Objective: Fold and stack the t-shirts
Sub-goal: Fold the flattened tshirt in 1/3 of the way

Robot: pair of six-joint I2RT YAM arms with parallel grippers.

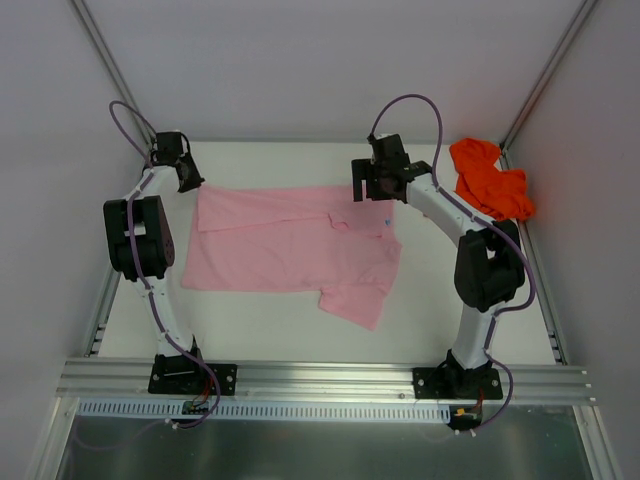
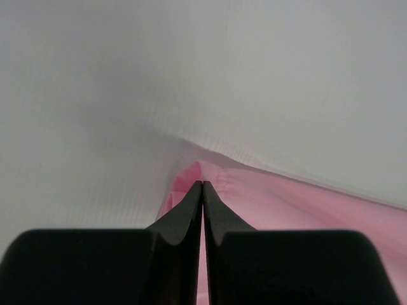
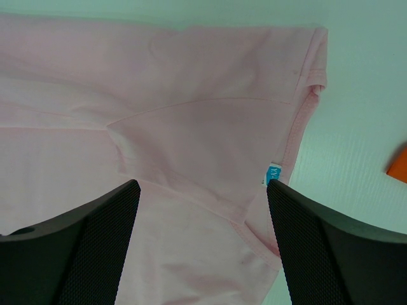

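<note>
Hold tight with the left gripper [image 2: 202, 185], shut on the far left corner of the pink t-shirt [image 1: 290, 245] lying flat on the worktop [image 1: 270, 320]. Bring the wide-open right gripper [image 3: 203, 190] down by its collar, pinch, lift both ends evenly. Leave the orange t-shirt [image 1: 490, 180] bunched off to its right.

The pink t-shirt [image 1: 290, 245] lies spread (partly folded); orange-red t-shirt [image 1: 490, 178] crumpled.

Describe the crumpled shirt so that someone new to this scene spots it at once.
Look at the white table and go to its far right corner. The orange-red t-shirt lies there bunched in a heap. Its vivid colour and crumpled shape set it apart from the pink t-shirt, which is spread flat mid-table.
</note>
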